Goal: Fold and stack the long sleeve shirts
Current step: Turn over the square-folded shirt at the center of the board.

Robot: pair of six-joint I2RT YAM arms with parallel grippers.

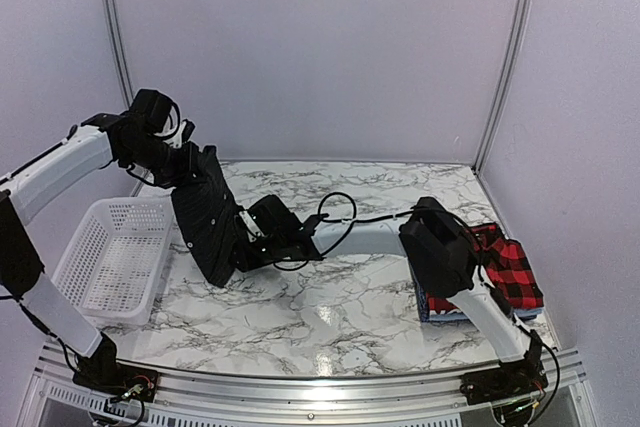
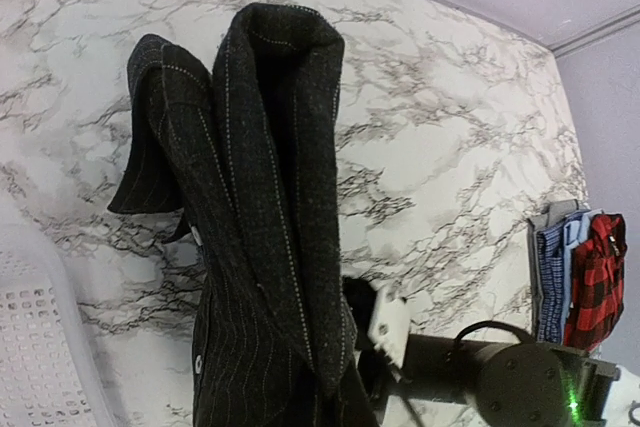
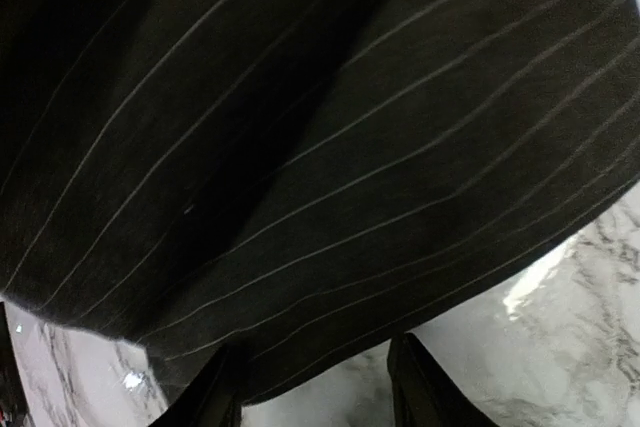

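Top external view has the black pinstriped shirt hanging over the tabletop's left side from the left tool, clamped on its top, while the right tool, fingers apart at the hem, may nip one layer and twist it.

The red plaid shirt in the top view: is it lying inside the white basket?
No, the red plaid shirt lies on the blue shirt at the table's right side, far from the white basket.
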